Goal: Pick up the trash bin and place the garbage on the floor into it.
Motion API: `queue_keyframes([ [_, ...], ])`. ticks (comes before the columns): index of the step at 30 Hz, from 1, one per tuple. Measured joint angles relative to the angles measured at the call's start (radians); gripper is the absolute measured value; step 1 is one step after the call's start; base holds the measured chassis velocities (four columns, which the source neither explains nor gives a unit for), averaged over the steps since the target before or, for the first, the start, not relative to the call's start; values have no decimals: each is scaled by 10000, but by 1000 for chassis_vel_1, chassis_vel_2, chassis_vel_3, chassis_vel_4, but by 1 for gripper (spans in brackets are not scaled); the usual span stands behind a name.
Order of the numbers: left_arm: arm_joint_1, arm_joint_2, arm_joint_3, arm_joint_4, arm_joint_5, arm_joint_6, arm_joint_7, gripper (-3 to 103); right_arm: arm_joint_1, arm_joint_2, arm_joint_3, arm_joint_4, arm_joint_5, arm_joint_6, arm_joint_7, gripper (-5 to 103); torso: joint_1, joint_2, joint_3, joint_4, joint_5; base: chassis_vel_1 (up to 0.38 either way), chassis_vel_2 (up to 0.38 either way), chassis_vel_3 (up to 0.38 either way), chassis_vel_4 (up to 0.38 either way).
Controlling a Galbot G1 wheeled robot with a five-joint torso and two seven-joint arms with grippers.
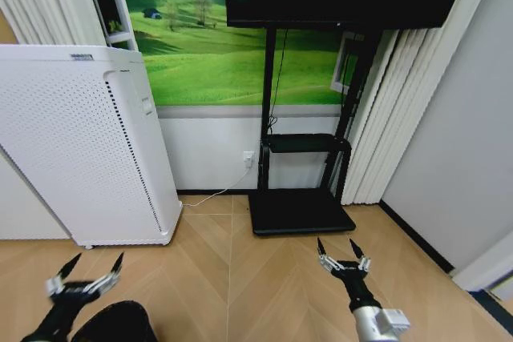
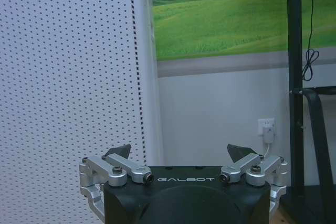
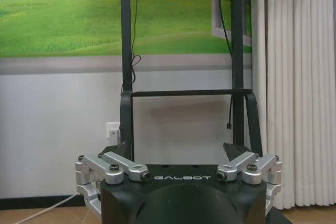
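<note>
The left hand (image 1: 90, 268) hangs spread at the frame's lower left, just above the trash bin (image 1: 120, 322) at the bottom edge. The right hand (image 1: 341, 250) hangs spread at lower right over the floor (image 1: 240, 278).

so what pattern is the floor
Light tan wood herringbone floor, clearest in the head view.

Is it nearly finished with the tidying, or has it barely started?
Nothing looks done yet. Both the left tool and right tool hang open and empty above the parquet floor, facing the white perforated appliance and the black TV stand. Picking up the bin and gathering the litter is all left.
</note>
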Motion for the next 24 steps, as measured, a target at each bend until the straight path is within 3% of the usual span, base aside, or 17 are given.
queue_keyframes([
  [8, -646, 141, 1003, -344, -72, 695, -569, 100, -714, 562, -63, 261, -581, 212, -83, 100, 0, -1, 0, -3, -1, 0, 0, 0, 0],
  [10, -684, -227, 1620, -494, 263, 838, -670, 100, -860, 735, -39, 767, -475, -78, -233, 100, -1, -1, 0, 2, 0, 0, 0, 0, 0],
  [24, -632, -295, 1634, -507, 326, 883, -668, 100, -825, 717, -24, 780, -444, -121, -278, 100, 0, 0, 0, 1, 0, 0, 0, 0, 0],
])
